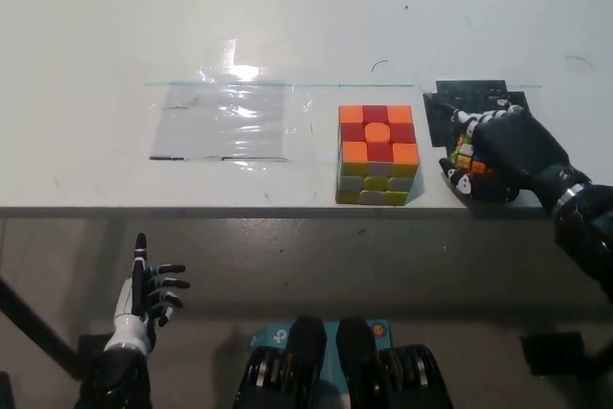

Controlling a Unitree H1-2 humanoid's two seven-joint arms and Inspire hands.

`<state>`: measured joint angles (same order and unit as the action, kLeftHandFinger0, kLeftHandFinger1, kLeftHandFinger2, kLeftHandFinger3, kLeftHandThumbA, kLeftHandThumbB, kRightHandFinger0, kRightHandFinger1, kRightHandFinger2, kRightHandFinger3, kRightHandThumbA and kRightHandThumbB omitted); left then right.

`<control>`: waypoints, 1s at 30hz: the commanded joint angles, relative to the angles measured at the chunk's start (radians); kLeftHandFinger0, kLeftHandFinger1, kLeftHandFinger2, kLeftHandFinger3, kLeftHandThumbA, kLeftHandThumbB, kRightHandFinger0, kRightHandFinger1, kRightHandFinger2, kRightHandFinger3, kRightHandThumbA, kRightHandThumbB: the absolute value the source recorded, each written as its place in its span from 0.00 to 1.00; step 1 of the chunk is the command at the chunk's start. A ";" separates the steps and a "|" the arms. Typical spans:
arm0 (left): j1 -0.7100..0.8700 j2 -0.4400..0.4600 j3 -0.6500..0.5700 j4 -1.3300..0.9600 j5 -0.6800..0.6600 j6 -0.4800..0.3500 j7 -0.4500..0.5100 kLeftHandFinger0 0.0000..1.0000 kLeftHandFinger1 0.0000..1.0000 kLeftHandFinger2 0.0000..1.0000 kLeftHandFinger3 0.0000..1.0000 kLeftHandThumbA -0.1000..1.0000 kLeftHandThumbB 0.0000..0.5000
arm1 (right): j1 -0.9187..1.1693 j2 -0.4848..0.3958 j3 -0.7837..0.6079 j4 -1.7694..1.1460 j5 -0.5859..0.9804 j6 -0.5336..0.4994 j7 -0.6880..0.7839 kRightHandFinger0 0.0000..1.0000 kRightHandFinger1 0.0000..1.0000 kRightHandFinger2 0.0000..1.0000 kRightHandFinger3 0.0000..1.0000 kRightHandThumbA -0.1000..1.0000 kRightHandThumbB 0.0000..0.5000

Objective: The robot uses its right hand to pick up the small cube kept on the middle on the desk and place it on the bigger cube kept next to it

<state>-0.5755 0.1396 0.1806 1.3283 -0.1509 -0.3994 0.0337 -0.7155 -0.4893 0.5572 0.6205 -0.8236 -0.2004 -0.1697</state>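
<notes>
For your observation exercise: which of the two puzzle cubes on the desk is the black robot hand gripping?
The small cube, right of the bigger cube, wrapped by the right robot hand.

Orange-and-red-topped bigger cube (pixel 376 152), multicoloured small cube (pixel 465 154), black right hand (pixel 498 155)
</notes>
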 commanded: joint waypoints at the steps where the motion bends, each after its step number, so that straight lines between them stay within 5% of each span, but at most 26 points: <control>1: -0.047 0.020 -0.009 -0.003 0.013 -0.055 0.017 0.04 0.21 0.32 0.15 1.00 1.00 | -0.052 -0.001 0.061 0.173 -0.151 -0.075 -0.302 0.00 0.13 0.33 0.28 0.00 0.15; 2: -0.047 0.019 -0.012 -0.003 0.016 -0.057 0.020 0.05 0.21 0.32 0.16 1.00 1.00 | -0.057 -0.001 0.062 0.191 -0.147 -0.087 -0.319 0.00 0.10 0.31 0.25 0.00 0.02; 4: -0.047 0.017 -0.013 -0.006 0.016 -0.059 0.016 0.06 0.21 0.32 0.16 1.00 1.00 | -0.067 0.005 0.061 0.234 -0.139 -0.102 -0.366 0.00 0.08 0.36 0.25 0.00 0.00; 6: -0.047 0.016 -0.014 -0.006 0.017 -0.060 0.015 0.06 0.21 0.32 0.16 1.00 1.00 | -0.070 0.007 0.064 0.250 -0.137 -0.108 -0.386 0.00 0.12 0.51 0.23 0.00 0.00; 10: -0.051 0.013 -0.020 -0.005 0.022 -0.066 0.015 0.15 0.25 0.33 0.17 1.00 1.00 | -0.084 0.025 0.068 0.323 -0.134 -0.119 -0.479 0.00 0.15 0.58 0.10 0.00 0.00; 14: -0.052 0.014 -0.025 -0.005 0.028 -0.064 0.017 0.24 0.26 0.35 0.19 1.00 1.00 | -0.095 0.037 0.075 0.359 -0.132 -0.138 -0.543 0.00 0.19 0.60 0.06 0.00 0.09; 15: -0.051 0.014 -0.026 -0.006 0.027 -0.064 0.014 0.24 0.26 0.35 0.18 1.00 1.00 | -0.097 0.041 0.073 0.365 -0.122 -0.154 -0.548 0.00 0.21 0.62 0.07 0.00 0.20; 17: -0.049 0.014 -0.029 -0.007 0.028 -0.065 0.014 0.25 0.25 0.34 0.18 1.00 1.00 | -0.097 0.043 0.074 0.366 -0.118 -0.162 -0.559 0.00 0.24 0.65 0.11 0.00 0.35; 18: -0.048 0.015 -0.035 -0.007 0.035 -0.069 0.019 0.26 0.26 0.35 0.19 1.00 1.00 | -0.101 0.047 0.078 0.375 -0.120 -0.173 -0.578 0.00 0.26 0.67 0.22 0.00 0.48; 20: -0.048 0.015 -0.036 -0.006 0.033 -0.069 0.018 0.28 0.28 0.37 0.22 1.00 1.00 | -0.107 0.049 0.085 0.376 -0.128 -0.170 -0.592 0.00 0.30 0.72 0.35 0.00 0.56; 22: -0.048 0.016 -0.037 -0.002 0.034 -0.070 0.019 0.28 0.26 0.36 0.21 1.00 1.00 | -0.115 0.053 0.091 0.384 -0.131 -0.181 -0.607 0.00 0.33 0.74 0.50 0.00 0.57; 26: -0.048 0.016 -0.033 0.002 0.029 -0.070 0.012 0.27 0.24 0.33 0.19 1.00 1.00 | -0.123 0.058 0.085 0.373 -0.121 -0.192 -0.614 0.00 0.34 0.74 0.63 0.00 0.62; 30: -0.040 0.013 -0.032 0.002 0.030 -0.071 0.017 0.24 0.22 0.30 0.16 1.00 1.00 | -0.133 0.052 0.066 0.304 -0.114 -0.180 -0.585 0.00 0.34 0.75 0.64 0.00 0.74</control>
<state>-0.5881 0.1380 0.1500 1.3304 -0.1260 -0.4282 0.0339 -0.7945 -0.4322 0.6373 0.9839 -0.9287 -0.3613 -0.7342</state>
